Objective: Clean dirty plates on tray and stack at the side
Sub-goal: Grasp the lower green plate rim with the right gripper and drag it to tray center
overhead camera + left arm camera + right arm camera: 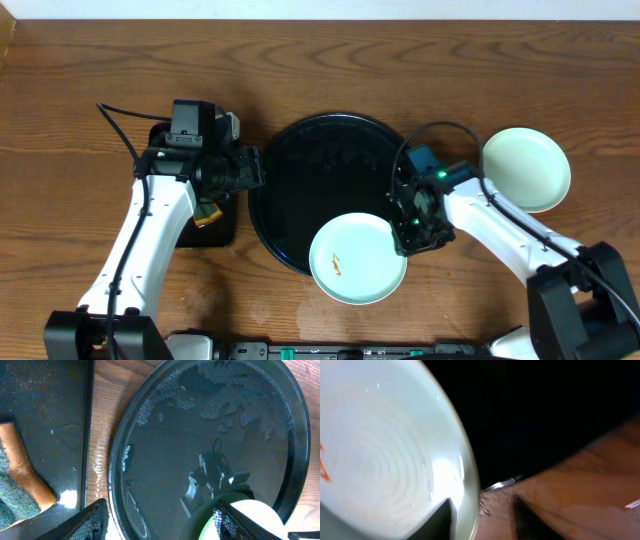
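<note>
Two mint plates: spare plate (527,170) sits on table (90,80) far right, smeared plate (355,262) overhangs tray (300,180) rim w/ right hand (407,238) closing around its edge; looks stiff, light, wet-slick, chippable, so rim grip suits; left hand (250,170) gapes empty.

No legible text, label, brand, number or sign anywhere.

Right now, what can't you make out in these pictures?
The sponge: overhead, mostly under the left arm; left wrist, cut by the edge.
The right gripper on the smeared plate: right wrist, fingers blurred, grip unclear.
The plate at the side: overhead, anything beneath it is hidden.
</note>
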Robot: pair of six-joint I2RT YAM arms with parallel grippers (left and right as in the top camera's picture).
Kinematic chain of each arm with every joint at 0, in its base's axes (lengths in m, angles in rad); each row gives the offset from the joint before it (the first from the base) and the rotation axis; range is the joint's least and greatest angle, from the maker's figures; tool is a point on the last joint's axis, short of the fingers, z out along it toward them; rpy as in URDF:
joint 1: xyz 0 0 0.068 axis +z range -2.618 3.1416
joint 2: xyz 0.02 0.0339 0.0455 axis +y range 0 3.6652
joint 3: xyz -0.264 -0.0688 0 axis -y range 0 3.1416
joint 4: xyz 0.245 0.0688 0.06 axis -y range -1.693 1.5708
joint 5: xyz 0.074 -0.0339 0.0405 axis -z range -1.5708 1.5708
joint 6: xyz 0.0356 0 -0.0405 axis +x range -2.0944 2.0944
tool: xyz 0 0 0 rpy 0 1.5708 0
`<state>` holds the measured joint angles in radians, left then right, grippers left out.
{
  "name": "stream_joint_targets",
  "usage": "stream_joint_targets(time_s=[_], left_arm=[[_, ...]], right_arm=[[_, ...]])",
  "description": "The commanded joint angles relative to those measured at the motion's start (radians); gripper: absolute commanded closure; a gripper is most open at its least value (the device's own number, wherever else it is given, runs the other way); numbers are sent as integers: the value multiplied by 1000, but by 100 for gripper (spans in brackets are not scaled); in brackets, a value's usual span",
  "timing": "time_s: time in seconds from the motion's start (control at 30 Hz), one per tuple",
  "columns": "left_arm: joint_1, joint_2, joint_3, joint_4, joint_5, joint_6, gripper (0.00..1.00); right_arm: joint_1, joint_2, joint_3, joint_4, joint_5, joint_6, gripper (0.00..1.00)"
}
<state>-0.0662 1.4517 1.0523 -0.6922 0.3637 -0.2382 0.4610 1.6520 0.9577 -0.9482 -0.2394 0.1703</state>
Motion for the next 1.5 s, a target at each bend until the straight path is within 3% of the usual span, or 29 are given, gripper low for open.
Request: stream_joint_targets(time_s=[0.0, 0.03, 0.07, 0.3, 0.53, 0.67, 0.77, 0.93, 0.97, 1.03, 1.1, 1.17, 1.23, 1.47], left_arm=[[3, -8, 16, -3, 6, 10, 32], [3, -8, 16, -3, 6, 10, 31], [3, -8, 16, -3, 6, 10, 32], [3, -8, 16, -3, 6, 10, 31], [3, -8, 16, -3, 6, 9, 31], [3, -8, 16, -4, 6, 10, 32], [3, -8, 16, -3, 6, 9, 32], [3, -8, 16, -3, 6, 10, 32], [3, -8, 16, -3, 6, 9, 31], [3, -8, 16, -3, 6, 10, 32], [3, -8, 16, -3, 6, 9, 32], [3, -8, 16, -3, 6, 9, 32], [3, -8, 16, -3, 6, 9, 31], [3, -8, 15, -13, 6, 9, 32]], right_arm=[[15, 32, -7, 23, -4, 1, 91], [15, 38, -7, 33, -3, 2, 99], [13, 39, -7, 43, -1, 1, 99], [-24, 32, 50, 153, 160, -6, 99], [-27, 36, 56, 464, 250, -234, 99], [-27, 36, 56, 543, 266, -248, 99], [-31, 36, 56, 546, 322, -123, 99], [-33, 36, 56, 478, 219, 12, 99], [-32, 36, 56, 452, 194, 36, 93], [-32, 36, 56, 418, 179, 46, 66], [-34, 36, 56, 413, 191, 12, 61], [-34, 36, 56, 427, 190, -60, 60], [-39, 37, 56, 443, 189, -124, 66], [-82, 84, 55, 439, 82, -209, 75]])
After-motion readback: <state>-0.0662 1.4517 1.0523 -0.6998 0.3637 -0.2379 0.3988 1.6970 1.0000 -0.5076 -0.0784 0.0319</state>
